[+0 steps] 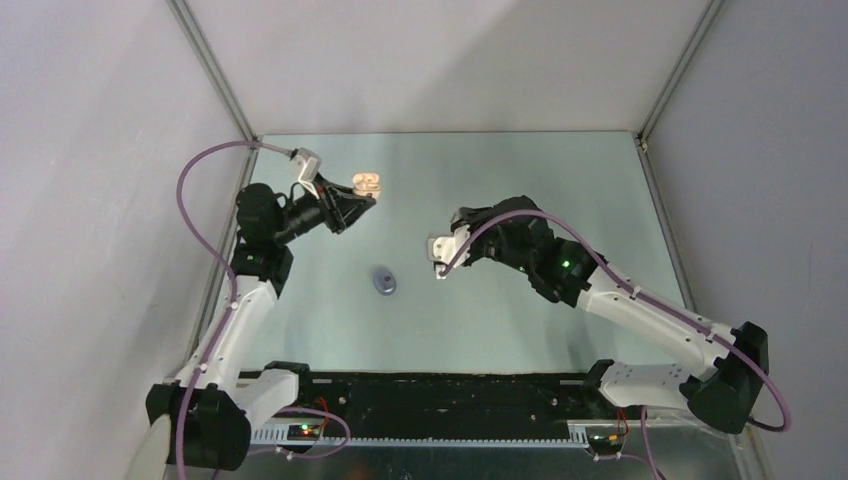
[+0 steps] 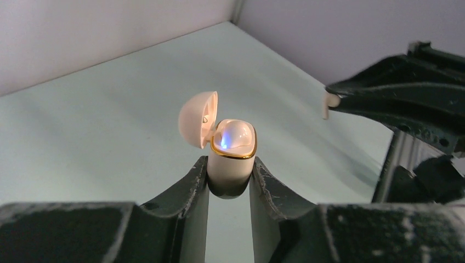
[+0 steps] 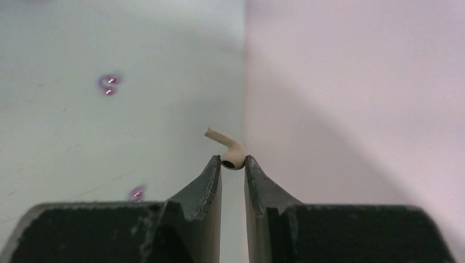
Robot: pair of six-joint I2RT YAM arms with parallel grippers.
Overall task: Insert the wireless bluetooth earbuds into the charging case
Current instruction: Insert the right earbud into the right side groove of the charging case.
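Closest to the left wrist camera are the dark fingers of the left gripper, pressed against both sides of the cream charging case. They hold it upright and off the surface, at about 10 o'clock from the middle of the surface in the top view. The lid is swung back toward 10 o'clock, so the mouth with the gold rim faces up and is free to reach. Inside it I see a glossy cream dome with a small blue light, which I judge to be a seated earbud. Whether a free socket is beside it I cannot tell. The case seems lifted so that the other arm can come to it from the side.

Further right, at about 8 o'clock from the middle, a closed purple case lies on the surface, apart from both arms.

Near the middle, the right gripper pinches the cream earbud by its round head. The stem points up and toward 10 o'clock, clear of the fingers. This hold at the very tips leaves most of the earbud outside, probably so it can go into the case before the fingers touch the rim. From these tips, two purple earbuds lie on the surface at 10 and 8 o'clock.

I judge the step to be carrying this earbud to the open case; the two are well apart.
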